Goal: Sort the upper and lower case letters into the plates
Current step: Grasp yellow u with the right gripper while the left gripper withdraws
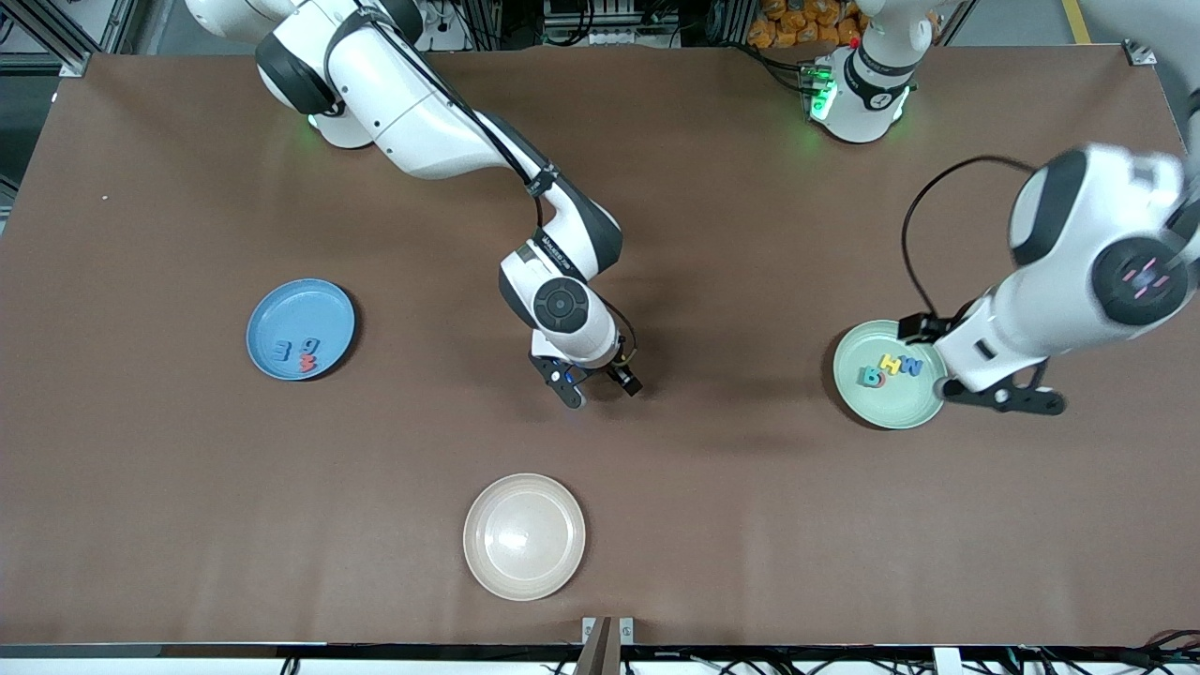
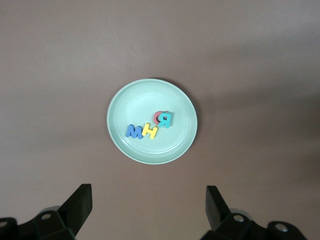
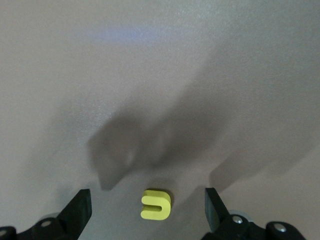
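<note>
A yellow foam letter (image 3: 156,205) lies on the brown table between the open fingers of my right gripper (image 3: 149,212); in the front view the hand of my right gripper (image 1: 596,385) hides it, mid-table. The mid-blue plate (image 1: 281,314) holds two blue letters and a red one (image 1: 307,362). The mint plate (image 1: 886,408) holds a blue M (image 2: 134,131), a yellow H (image 2: 149,131) and a teal R (image 2: 167,120) lying on a red letter (image 2: 157,116). My left gripper (image 1: 1003,398) is open and empty, high over the rim of the mint plate (image 2: 125,100).
A cream-beige plate (image 1: 524,535) sits empty, nearer the front camera than my right gripper. The blue plate is toward the right arm's end of the table, the mint plate toward the left arm's end. The table's front edge (image 1: 600,645) carries a small bracket.
</note>
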You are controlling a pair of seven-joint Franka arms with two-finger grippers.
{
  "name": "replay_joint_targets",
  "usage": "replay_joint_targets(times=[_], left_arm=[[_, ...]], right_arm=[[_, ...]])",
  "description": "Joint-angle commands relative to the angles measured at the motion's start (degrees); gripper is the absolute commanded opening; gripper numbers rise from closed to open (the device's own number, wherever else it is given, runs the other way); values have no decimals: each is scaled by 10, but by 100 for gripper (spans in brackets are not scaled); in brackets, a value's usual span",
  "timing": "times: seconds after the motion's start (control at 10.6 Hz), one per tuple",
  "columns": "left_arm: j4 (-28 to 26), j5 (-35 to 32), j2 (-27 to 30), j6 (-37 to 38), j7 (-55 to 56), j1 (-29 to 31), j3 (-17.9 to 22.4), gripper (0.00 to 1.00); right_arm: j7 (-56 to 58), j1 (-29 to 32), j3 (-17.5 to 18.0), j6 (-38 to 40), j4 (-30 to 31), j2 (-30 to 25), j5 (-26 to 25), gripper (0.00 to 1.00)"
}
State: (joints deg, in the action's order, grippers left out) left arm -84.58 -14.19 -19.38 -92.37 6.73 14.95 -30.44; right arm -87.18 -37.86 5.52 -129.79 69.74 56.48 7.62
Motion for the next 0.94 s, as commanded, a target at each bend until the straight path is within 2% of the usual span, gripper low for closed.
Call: replay_joint_targets(times=[0.0,0.19,0.47,0.56,0.66,0.75,0.85], left_arm=[[11,3,56,17,-8,0,-4,100],[10,37,113,18,-8,1,-2,100],[10,92,165,27,-9,1,7,100],[6,106,182,32,-8,-24,42,100],[6,107,188,46,-9,-81,100,100],[5,107,192,49,-10,-124,152,100],[4,115,191,49,-16,-140,178,100]], right_arm=[[-12,-10,-2,-2,-21,16,-1,100],[-14,-16,-2,-2,-21,19,-1,100],[-10,-17,-2,-2,-21,20,-1,100],[-9,-17,-2,-2,-20,20,-2,88],[-9,-17,-2,-2,-20,20,-2,83],[-7,-17,-2,-2,-20,20,-2,83],[-7,-15,-2,-2,-20,20,-2,83]])
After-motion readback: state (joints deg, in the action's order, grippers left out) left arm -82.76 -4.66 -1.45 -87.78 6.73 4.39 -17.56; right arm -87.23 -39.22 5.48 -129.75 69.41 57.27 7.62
